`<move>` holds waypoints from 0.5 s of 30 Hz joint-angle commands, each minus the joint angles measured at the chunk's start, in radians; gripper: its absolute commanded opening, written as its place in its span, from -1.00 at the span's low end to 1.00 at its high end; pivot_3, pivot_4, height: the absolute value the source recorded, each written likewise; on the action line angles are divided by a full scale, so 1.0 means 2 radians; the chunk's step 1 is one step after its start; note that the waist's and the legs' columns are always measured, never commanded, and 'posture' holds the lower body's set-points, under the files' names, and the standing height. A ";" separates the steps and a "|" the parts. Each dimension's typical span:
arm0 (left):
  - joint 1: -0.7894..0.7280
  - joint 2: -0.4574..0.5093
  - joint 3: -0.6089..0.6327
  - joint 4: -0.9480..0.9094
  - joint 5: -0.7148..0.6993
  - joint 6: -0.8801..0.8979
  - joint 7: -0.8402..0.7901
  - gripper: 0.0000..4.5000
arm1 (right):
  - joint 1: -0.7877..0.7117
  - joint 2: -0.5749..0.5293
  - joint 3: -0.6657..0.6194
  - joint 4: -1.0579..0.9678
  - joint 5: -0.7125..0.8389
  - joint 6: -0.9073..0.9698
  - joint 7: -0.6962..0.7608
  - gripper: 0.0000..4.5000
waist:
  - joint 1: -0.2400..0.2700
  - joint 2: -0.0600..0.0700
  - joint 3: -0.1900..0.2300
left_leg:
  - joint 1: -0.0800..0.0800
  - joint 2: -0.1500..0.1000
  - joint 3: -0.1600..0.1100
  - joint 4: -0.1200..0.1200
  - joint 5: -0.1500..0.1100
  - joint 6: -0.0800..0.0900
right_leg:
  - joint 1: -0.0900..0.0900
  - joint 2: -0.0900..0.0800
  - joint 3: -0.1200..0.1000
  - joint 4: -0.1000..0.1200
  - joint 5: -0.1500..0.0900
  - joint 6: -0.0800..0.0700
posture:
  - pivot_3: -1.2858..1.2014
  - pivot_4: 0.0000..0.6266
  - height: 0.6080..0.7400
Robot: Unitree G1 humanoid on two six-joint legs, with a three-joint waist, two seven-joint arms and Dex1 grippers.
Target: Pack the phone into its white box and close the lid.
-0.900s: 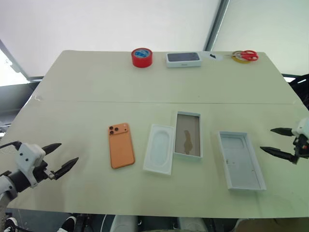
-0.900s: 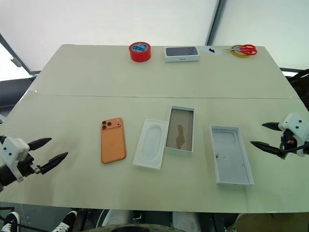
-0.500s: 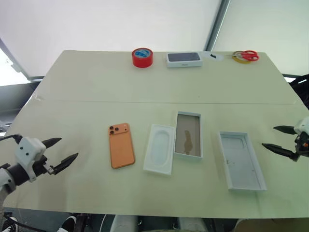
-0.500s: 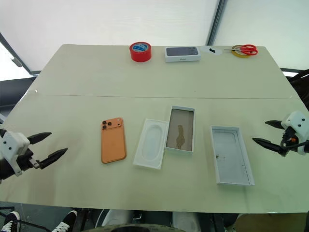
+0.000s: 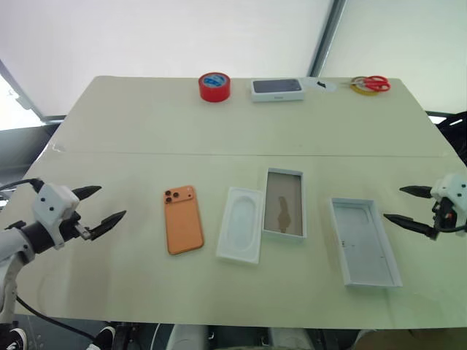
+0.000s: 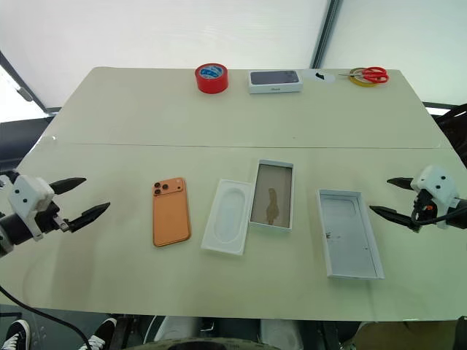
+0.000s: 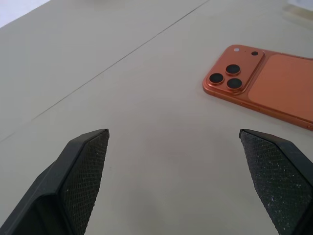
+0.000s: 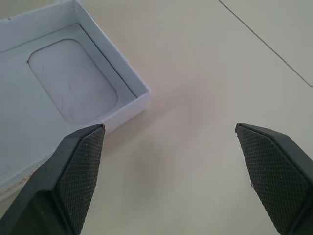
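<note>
Orange phone (image 5: 183, 219) lies untouched mid-tabletop; left gripper (image 5: 100, 205) and right gripper (image 5: 407, 205), both spread empty, have edged inward to begin packing.

One phone (image 5: 183, 219), one tray (image 5: 241, 235), one white box (image 5: 284, 203), one lid (image 5: 363, 241), two tape rolls (image 5: 214, 87), one boxed phone (image 5: 277, 89), one scissors (image 5: 371, 84).

Counter (image 5: 146, 131): smooth matt pale surface, thin seam across
Phone (image 7: 266, 85): orange back, satin metallic-looking sheen, glossy dark lenses
Lid (image 8: 73, 93): matt white cardboard, smooth, pale grey-white inside
White box (image 5: 284, 203): matt card, brownish inside
Moulded tray (image 5: 241, 224): smooth matt white
Left end effector (image 7: 176, 181) fingertips (image 7: 85, 171): black, fine cross-hatched texture
</note>
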 commanded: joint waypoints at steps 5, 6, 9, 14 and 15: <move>-0.031 0.000 -0.013 -0.017 0.004 0.028 0.032 0.99 | -0.023 0.003 0.000 -0.038 0.014 0.013 -0.005 0.98 | 0.001 0.000 0.000 | 0.000 0.000 0.000 0.000 0.000 0.000 | 0.000 0.000 0.000 0.000 0.000 0.000 | 0.03 -0.52 1.00; -0.035 0.001 -0.018 -0.016 0.002 0.036 0.032 0.99 | -0.025 0.005 0.000 -0.043 0.016 0.017 -0.005 0.98 | 0.001 0.000 0.000 | 0.000 0.000 0.000 0.000 0.000 0.000 | 0.000 0.000 0.000 0.000 0.000 0.000 | 0.03 -0.52 1.00; -0.045 0.007 -0.036 -0.016 0.022 0.046 0.042 0.99 | -0.026 0.009 0.002 -0.057 0.018 0.023 -0.005 0.98 | 0.001 0.000 0.000 | 0.000 0.000 0.000 0.000 0.000 0.000 | 0.000 0.000 0.000 0.000 0.000 0.000 | 0.03 -0.52 1.00; -0.096 -0.001 -0.092 -0.077 0.008 0.165 0.077 0.99 | -0.043 0.046 0.033 -0.127 0.021 0.045 -0.009 0.98 | 0.002 -0.001 0.000 | 0.000 0.000 0.000 0.001 0.000 0.000 | 0.000 0.000 0.000 0.001 0.000 0.000 | 0.03 -0.52 1.00; -0.102 -0.002 -0.099 -0.089 -0.002 0.187 0.075 0.99 | -0.045 0.052 0.036 -0.137 0.022 0.050 -0.010 0.98 | 0.002 -0.001 0.000 | 0.000 0.000 0.000 0.001 0.000 0.000 | 0.000 0.000 0.000 0.002 0.000 0.000 | 0.03 -0.52 1.00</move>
